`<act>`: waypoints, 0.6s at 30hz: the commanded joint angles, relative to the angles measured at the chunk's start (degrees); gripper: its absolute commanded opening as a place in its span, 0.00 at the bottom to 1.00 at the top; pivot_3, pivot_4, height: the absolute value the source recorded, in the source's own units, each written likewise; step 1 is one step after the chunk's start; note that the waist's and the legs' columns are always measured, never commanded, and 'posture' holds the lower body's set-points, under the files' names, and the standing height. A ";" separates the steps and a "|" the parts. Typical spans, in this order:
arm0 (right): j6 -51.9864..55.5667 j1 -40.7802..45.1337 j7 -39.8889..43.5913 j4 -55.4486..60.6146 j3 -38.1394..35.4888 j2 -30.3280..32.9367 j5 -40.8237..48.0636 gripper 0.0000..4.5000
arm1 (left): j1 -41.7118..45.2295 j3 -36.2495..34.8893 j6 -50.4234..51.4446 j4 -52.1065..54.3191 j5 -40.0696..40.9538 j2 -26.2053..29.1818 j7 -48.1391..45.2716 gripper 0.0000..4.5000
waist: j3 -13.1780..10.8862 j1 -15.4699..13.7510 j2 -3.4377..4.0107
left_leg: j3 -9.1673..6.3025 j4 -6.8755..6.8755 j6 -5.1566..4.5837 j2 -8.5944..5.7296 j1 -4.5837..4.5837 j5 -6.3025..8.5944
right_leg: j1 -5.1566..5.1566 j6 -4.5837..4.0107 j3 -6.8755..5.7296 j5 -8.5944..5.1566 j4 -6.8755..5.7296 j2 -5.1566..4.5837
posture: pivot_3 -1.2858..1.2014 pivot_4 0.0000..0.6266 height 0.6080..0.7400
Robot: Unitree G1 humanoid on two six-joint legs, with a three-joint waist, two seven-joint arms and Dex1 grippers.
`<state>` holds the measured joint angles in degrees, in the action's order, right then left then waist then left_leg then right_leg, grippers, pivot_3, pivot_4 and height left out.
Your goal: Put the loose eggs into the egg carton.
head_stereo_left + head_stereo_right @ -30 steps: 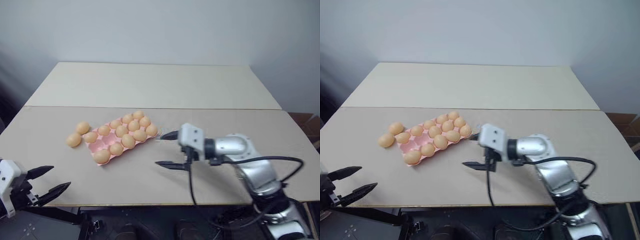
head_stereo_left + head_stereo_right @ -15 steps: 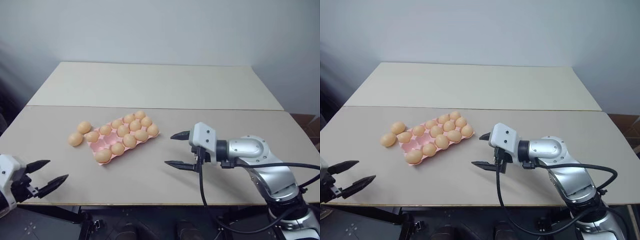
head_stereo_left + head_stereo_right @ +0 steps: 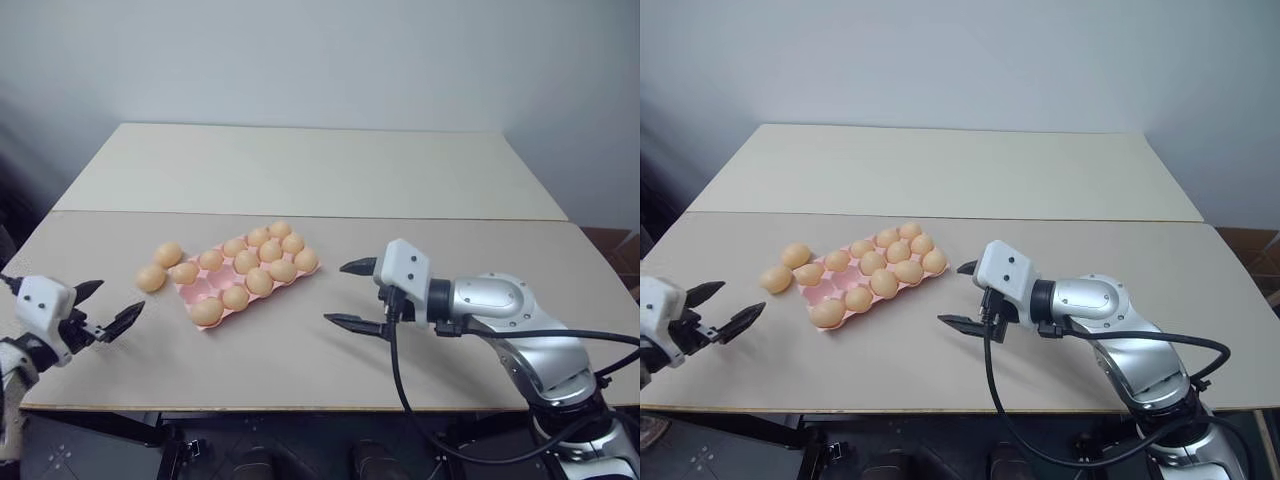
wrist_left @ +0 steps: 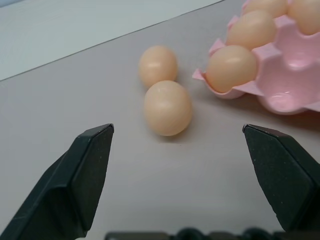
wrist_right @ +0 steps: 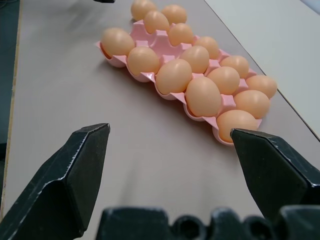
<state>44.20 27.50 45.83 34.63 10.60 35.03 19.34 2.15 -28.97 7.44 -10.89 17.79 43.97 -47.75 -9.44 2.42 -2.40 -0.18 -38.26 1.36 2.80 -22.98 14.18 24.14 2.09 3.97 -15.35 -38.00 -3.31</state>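
Tan table (image 3: 300, 360) bears pink egg carton (image 3: 222, 288), two loose eggs (image 3: 160, 266) beside it

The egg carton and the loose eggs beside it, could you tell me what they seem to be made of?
The egg carton: likely thin moulded plastic, pink, slightly glossy with soft highlights in its cups. The loose eggs: smooth, matte orange-tan shells, all identical; possibly plastic dummies, though the look leaves that open.

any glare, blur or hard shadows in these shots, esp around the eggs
Left eye view: even, soft light, no glare on the table. Left wrist view: the nearest loose egg is sharp with a faint shadow. Right wrist view: the egg carton softens slightly at its far end.
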 commanded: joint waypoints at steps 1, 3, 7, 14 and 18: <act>1.12 -0.84 -1.73 3.32 -1.43 0.41 1.04 1.00 | 4.91 1.90 -3.51 -4.75 -2.04 0.29 2.63 1.00 | 0.01 -0.06 -0.02 | -0.01 0.00 0.00 -0.01 0.00 0.00 | 0.00 0.00 -0.01 0.00 -0.01 0.00 | 0.52 0.24 1.00; 1.65 -1.19 -2.41 3.79 -1.58 0.53 1.19 1.00 | 7.09 3.86 -5.19 -7.43 -2.75 0.11 2.14 1.00 | 0.01 -0.09 -0.01 | -0.02 -0.02 0.00 -0.01 0.00 0.00 | -0.01 0.00 -0.02 0.00 -0.03 0.00 | 0.52 0.24 1.00; 2.52 -1.21 -3.13 4.47 -1.70 1.03 1.47 1.00 | 11.49 6.98 -7.77 -13.01 -3.88 -0.40 2.28 1.00 | 0.01 -0.02 -0.02 | -0.02 -0.02 0.00 -0.01 -0.02 0.00 | 0.01 0.01 -0.02 0.00 -0.04 0.00 | 0.52 0.24 1.00; 3.37 -0.70 -4.19 4.92 -1.82 1.94 1.99 1.00 | 18.69 10.06 -11.15 -22.50 -5.14 -0.98 2.95 1.00 | 0.02 -0.12 -0.03 | -0.02 -0.06 -0.01 -0.02 -0.04 -0.01 | 0.00 0.01 -0.03 0.00 -0.05 0.01 | 0.52 0.24 1.00; 4.28 -0.88 -5.44 5.29 -1.88 1.75 2.29 1.00 | 22.31 11.49 -11.66 -27.45 -5.52 -1.06 2.51 1.00 | 0.02 -0.10 -0.03 | -0.03 -0.07 -0.01 -0.02 -0.09 -0.01 | 0.03 0.01 -0.03 0.01 -0.06 0.01 | 0.52 0.24 1.00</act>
<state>48.18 26.08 41.08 37.39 10.39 36.56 21.06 23.05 -17.43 -2.79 -36.97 12.36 42.58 -45.16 -9.42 2.31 -2.43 -0.21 -38.33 1.35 2.78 -23.08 14.17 24.17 2.11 3.94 -15.35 -38.05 -3.30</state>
